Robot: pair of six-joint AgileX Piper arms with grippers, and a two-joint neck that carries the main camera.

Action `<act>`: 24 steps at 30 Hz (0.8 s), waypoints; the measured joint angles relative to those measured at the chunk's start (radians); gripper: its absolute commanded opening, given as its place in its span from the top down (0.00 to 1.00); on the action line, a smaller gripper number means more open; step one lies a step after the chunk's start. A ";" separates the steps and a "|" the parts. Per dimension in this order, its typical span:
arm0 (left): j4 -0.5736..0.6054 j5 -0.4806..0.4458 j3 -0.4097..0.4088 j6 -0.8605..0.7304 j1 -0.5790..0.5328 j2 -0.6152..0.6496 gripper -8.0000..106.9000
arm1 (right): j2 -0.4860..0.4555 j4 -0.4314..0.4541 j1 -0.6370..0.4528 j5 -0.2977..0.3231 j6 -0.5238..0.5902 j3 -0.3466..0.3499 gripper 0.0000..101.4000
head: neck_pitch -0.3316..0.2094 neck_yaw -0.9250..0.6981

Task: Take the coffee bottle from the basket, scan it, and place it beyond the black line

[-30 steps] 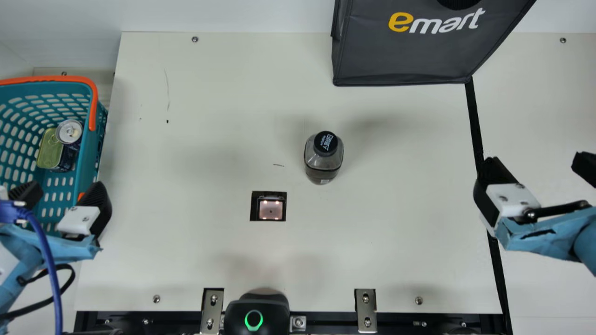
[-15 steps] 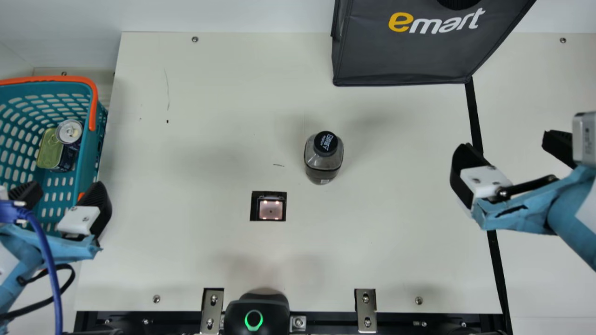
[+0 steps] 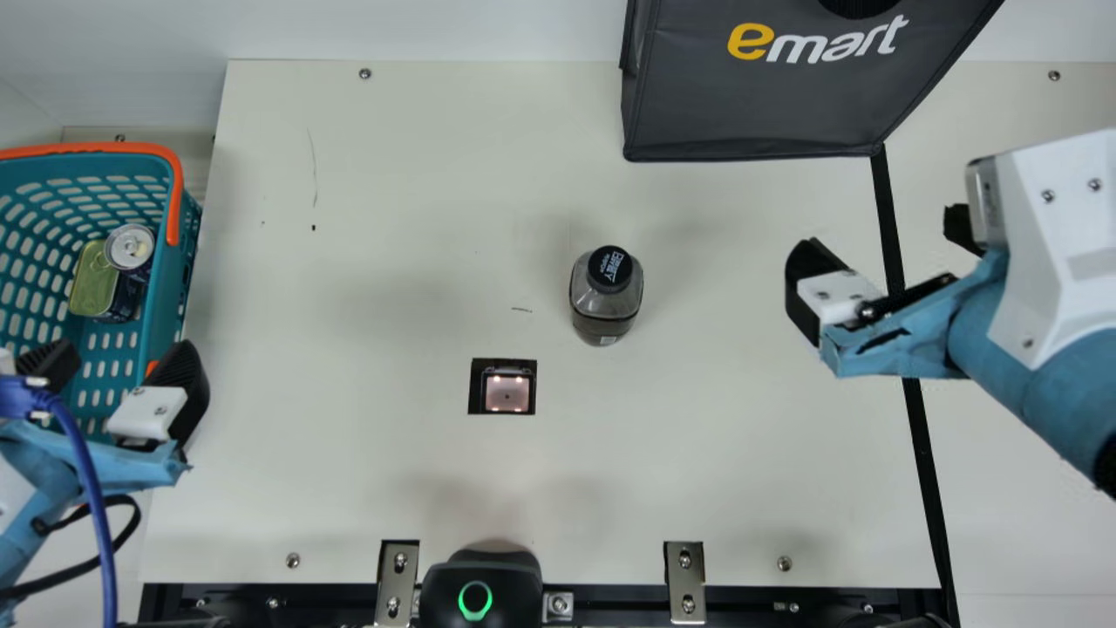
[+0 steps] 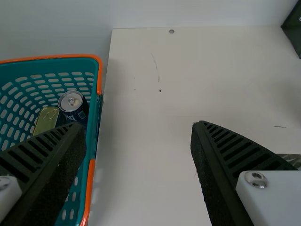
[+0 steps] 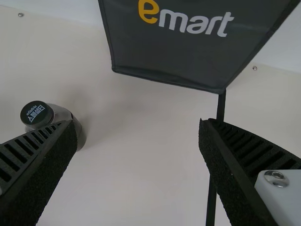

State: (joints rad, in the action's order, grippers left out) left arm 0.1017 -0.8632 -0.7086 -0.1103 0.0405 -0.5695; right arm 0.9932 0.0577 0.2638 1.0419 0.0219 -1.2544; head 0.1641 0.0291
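Main view: basket [image 3: 170,305] cut off by left edge, its near part behind left gripper [image 3: 122,360]
Left arm cut off too; blue cable [image 3: 108,567] runs out at bottom
Dark bag [image 3: 767,96] cut off at top, black scanner body [image 3: 501,584] at bottom
Black line [image 3: 929,488] partly behind right gripper [image 3: 882,242], whose farther finger is partly behind wrist housing [image 3: 1046,253]
Pale mark low on coffee bottle [image 3: 606,301] too small to read
Right wrist view: finger hides part of bottle
Left wrist view: tin [image 4: 46,121] partly behind finger
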 measured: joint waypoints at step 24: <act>0.000 0.000 0.000 0.000 0.000 0.000 0.15 | 0.118 0.022 0.175 -0.098 -0.069 0.027 0.10 | 0.000 0.000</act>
State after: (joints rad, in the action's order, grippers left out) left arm 0.1017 -0.8632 -0.7086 -0.1103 0.0405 -0.5695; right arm 1.1109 0.0797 0.4392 0.9444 -0.0467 -1.2273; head 0.1641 0.0291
